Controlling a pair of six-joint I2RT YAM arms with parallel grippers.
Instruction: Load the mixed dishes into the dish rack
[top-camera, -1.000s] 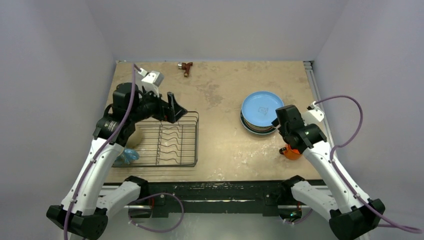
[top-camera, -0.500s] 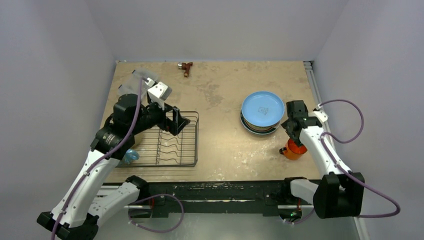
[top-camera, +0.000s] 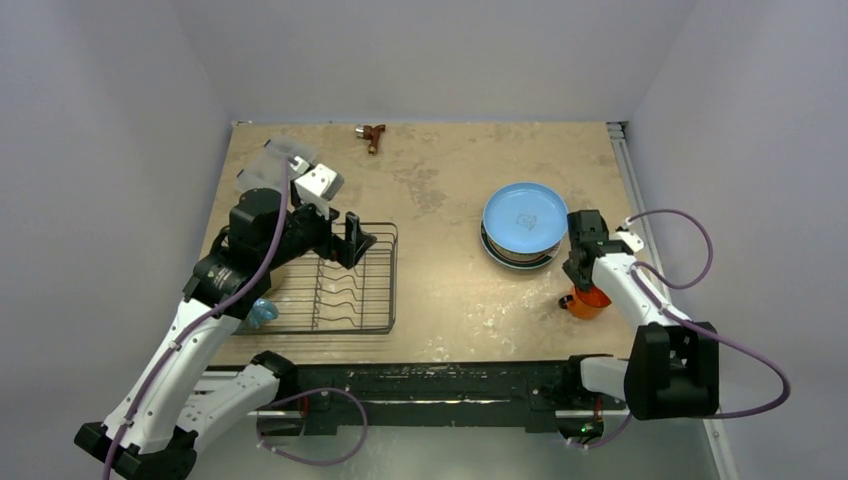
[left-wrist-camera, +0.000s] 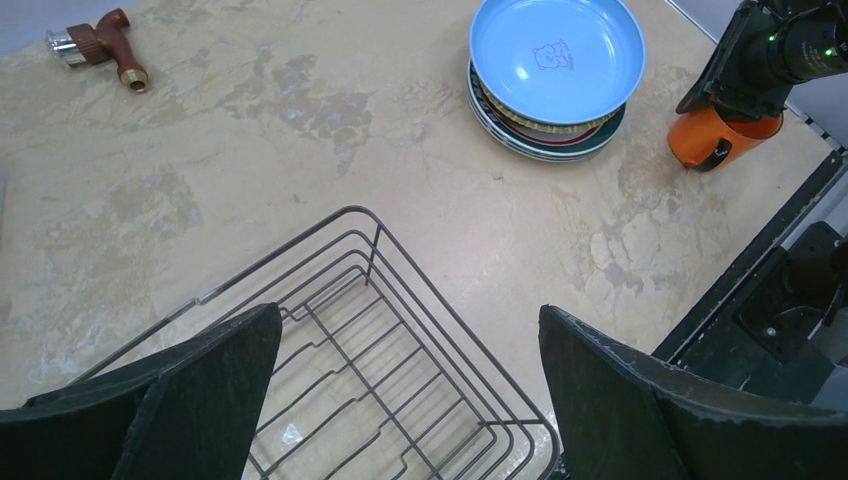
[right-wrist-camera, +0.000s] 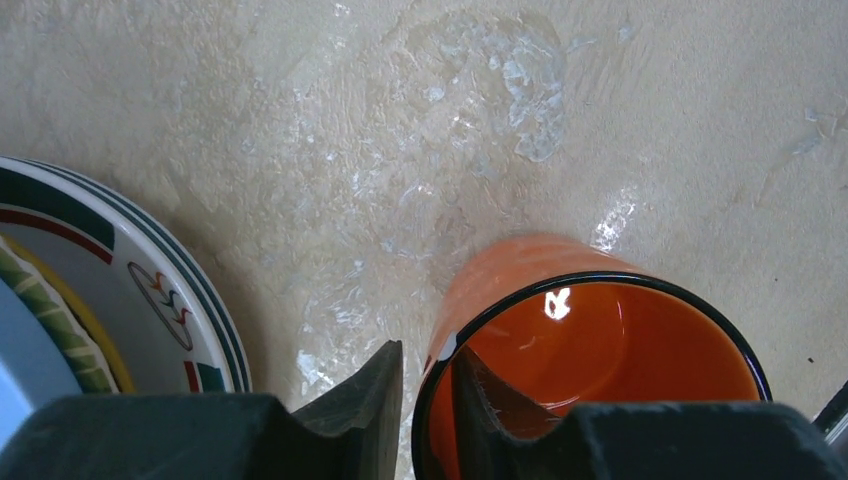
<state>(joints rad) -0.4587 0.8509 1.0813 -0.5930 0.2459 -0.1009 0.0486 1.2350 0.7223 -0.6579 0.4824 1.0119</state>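
Observation:
The orange mug stands upright near the table's right front. My right gripper is shut on its far left wall, one finger inside and one outside. Just left of it is a plate stack: light blue plate on top, a yellow woven plate and a white green-rimmed plate below. The black wire dish rack sits at the left with a blue thing and a beige round thing in it. My left gripper hovers open over its far right corner. The blue thing lies in the rack's left part.
A small brown tool lies at the far edge of the table. A clear plastic box shows behind the left wrist. A black rail runs along the near edge.
The right gripper came down onto the orange mug and closed from wide open to a narrow pinch on its wall. The left arm swung slightly and then held still, open.

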